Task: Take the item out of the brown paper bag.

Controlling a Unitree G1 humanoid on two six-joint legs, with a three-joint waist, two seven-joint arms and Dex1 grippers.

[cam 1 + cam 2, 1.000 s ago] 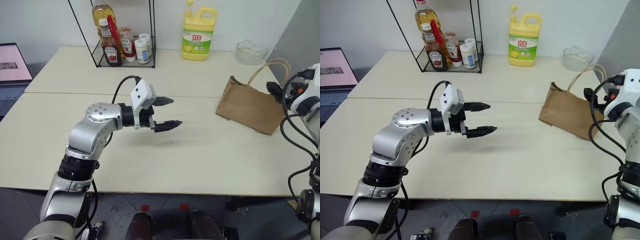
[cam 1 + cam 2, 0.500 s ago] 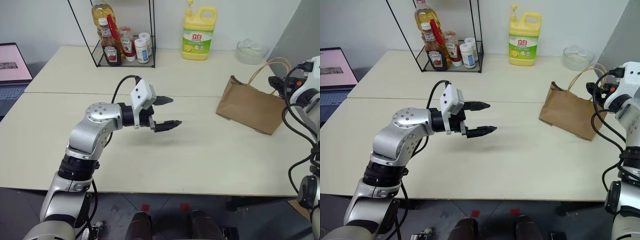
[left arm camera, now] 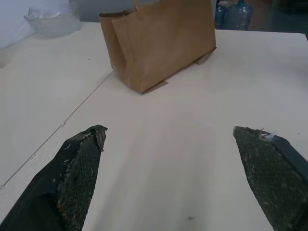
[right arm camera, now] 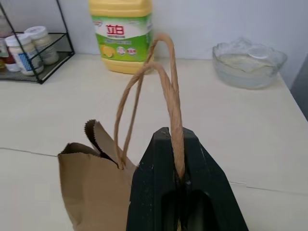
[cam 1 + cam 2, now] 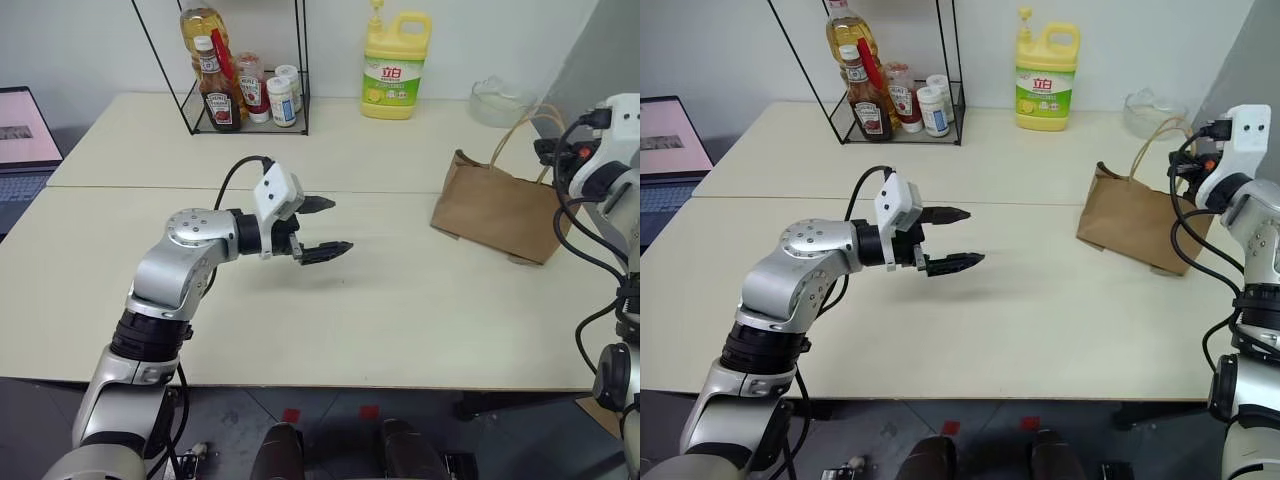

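Since the right gripper (image 4: 180, 180) was clamped on just the thin loop handle (image 4: 169, 91) of the brown paper bag (image 5: 497, 211), a hard pull could've torn the handle or dragged the bag off that far right side of the table (image 5: 400, 300). Couldn't see the item, presumably inside. Left gripper (image 5: 318, 228) hung spread wide and empty mid-table, well apart, so nothing braced the bag.

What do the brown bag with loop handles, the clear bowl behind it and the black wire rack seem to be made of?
The brown bag looks like matte kraft paper: creased sides, a serrated top edge; its loop handles look like twisted paper cord. The clear bowl is glossy and see-through, with a wavy rim: glass or clear plastic, hard to tell. The black wire rack seems thin painted metal rod.
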